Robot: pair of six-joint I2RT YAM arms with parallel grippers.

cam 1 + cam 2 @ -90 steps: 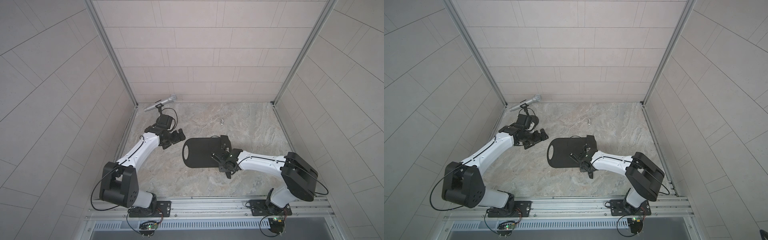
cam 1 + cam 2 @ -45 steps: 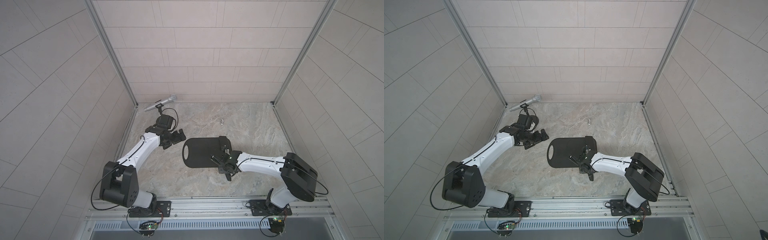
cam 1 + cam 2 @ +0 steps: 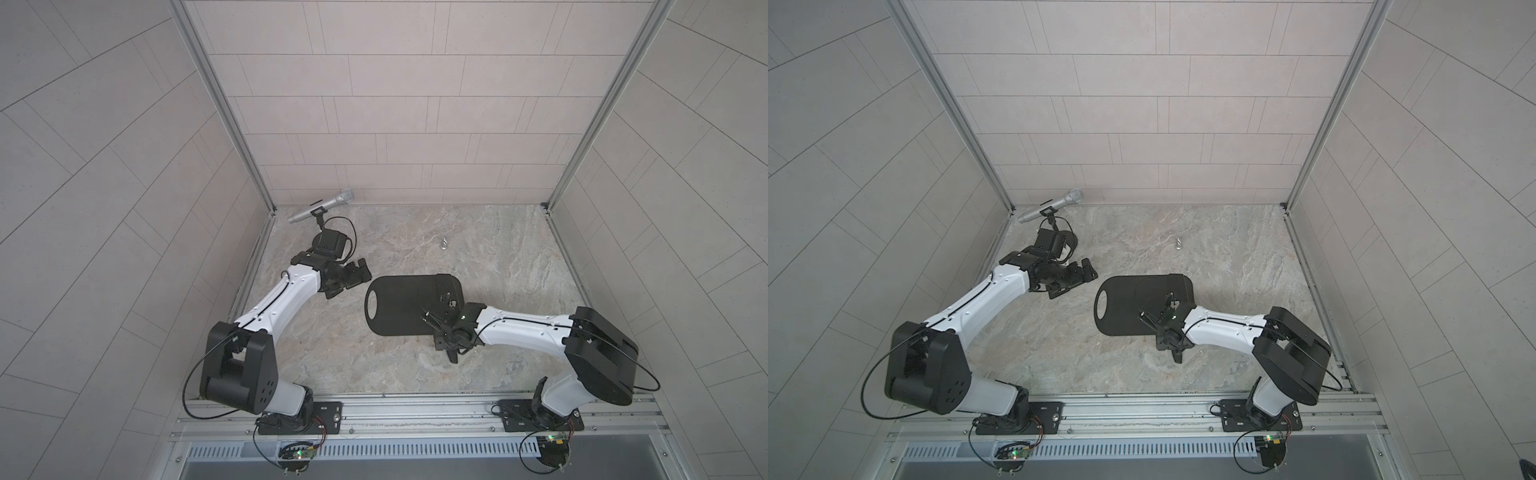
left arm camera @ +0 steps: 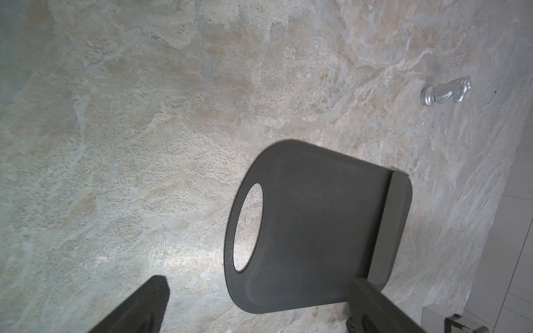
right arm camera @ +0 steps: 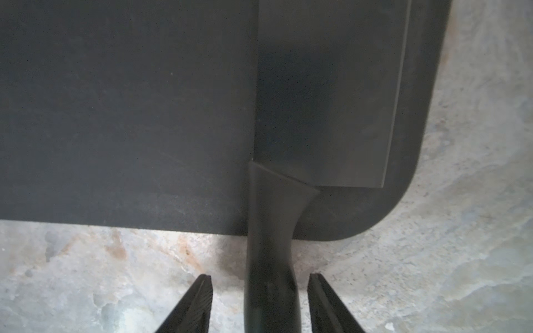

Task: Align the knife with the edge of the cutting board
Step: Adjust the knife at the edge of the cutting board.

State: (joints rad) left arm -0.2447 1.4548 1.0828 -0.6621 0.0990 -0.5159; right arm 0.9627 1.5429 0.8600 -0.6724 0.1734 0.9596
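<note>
Marbled stone tabletop (image 3: 415, 365) boxed in by pale tiled walls (image 3: 395, 124); a silver microphone (image 3: 322, 205) stands in the 11 o'clock corner. In both top views the cutting board (image 3: 399, 307) lies flat near the middle, with its oval hole at its 9 o'clock end. A small silver figurine (image 3: 444, 243) stands upright well apart, toward 1 o'clock of the board.

From above, the knife (image 3: 1181, 286) is black on black and hard to read. The right wrist view makes it plain: the broad blade lies flat on the board, its long edge running just inside and along the short 3 o'clock edge. The slim handle (image 5: 271, 259) sticks out past the 6 o'clock long side, over bare stone.

The right gripper (image 5: 260, 276) straddles that handle, its fingers (image 5: 202, 302) parted with stone showing on both sides, touching nothing.

The left gripper (image 3: 349, 278) sits at 10 o'clock of the board. Its fingers (image 4: 138, 305) are spread wide and empty, which the left wrist view shows best.
</note>
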